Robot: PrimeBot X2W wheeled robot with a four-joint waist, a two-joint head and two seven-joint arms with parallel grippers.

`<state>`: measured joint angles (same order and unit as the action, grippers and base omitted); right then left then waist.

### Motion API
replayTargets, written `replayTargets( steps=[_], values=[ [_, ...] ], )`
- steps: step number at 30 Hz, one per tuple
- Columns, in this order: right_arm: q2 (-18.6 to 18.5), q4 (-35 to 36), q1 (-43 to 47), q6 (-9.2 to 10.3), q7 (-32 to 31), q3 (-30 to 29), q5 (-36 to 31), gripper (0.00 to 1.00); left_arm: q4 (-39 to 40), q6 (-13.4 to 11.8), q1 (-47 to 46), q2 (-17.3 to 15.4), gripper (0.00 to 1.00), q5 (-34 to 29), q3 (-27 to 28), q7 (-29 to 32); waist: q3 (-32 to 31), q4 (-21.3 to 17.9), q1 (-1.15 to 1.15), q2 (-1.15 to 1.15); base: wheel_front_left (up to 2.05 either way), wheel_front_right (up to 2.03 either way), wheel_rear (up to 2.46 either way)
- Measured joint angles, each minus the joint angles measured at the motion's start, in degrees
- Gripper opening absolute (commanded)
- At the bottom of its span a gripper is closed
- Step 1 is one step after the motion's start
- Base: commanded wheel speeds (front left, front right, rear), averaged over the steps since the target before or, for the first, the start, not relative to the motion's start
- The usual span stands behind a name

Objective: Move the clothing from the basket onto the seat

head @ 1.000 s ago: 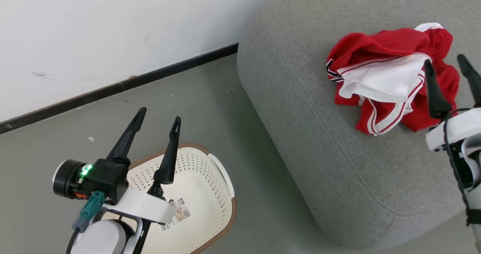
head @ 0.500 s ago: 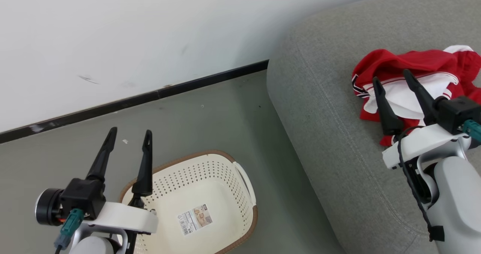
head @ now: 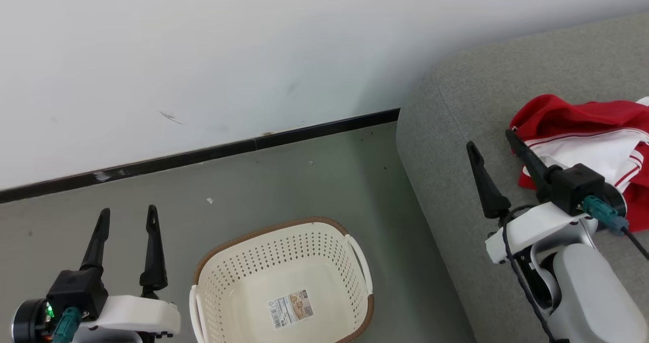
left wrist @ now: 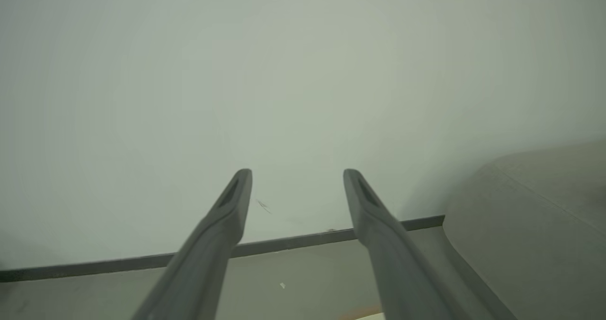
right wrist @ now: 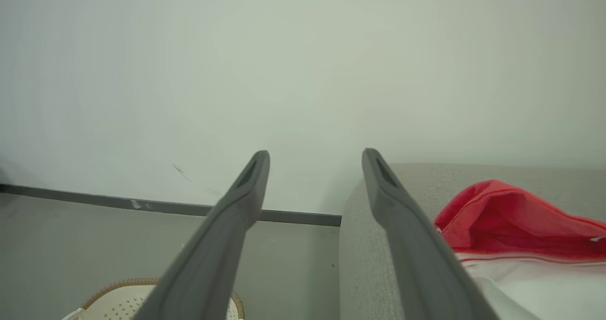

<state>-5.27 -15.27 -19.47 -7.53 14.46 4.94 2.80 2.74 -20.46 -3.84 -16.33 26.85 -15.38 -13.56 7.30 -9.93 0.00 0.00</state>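
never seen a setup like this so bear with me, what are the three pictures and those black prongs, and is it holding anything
It is a wheeled robot with two arms. The wide picture comes from a camera on its head, looking down. The black prongs are the fingers of its left gripper and right gripper.

The other two pictures come from cameras on each wrist, looking along that gripper's own fingers.

On the floor stands a cream basket with nothing inside but a label sticker. The red-and-white clothing lies on the grey seat.

Both grippers are open and hold nothing.
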Motion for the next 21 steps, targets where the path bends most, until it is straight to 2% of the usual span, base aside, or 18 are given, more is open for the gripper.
replayTargets(
  steps=[11,21],
  values=[
    [1.7,1.1,5.1,0.00,0.0,0.3,-2.1,1.00,-2.0,-0.8,3.7,-0.2,1.00,1.6,2.5,-0.2,-3.4,3.6,0.00,0.00,0.00,0.00,0.00],
    [2.1,1.8,10.3,0.00,0.0,-0.3,-2.5,1.00,-3.7,0.1,4.6,-0.2,1.00,2.4,1.7,-0.2,-6.0,6.1,0.00,0.00,0.00,0.00,0.00]
  ],
)
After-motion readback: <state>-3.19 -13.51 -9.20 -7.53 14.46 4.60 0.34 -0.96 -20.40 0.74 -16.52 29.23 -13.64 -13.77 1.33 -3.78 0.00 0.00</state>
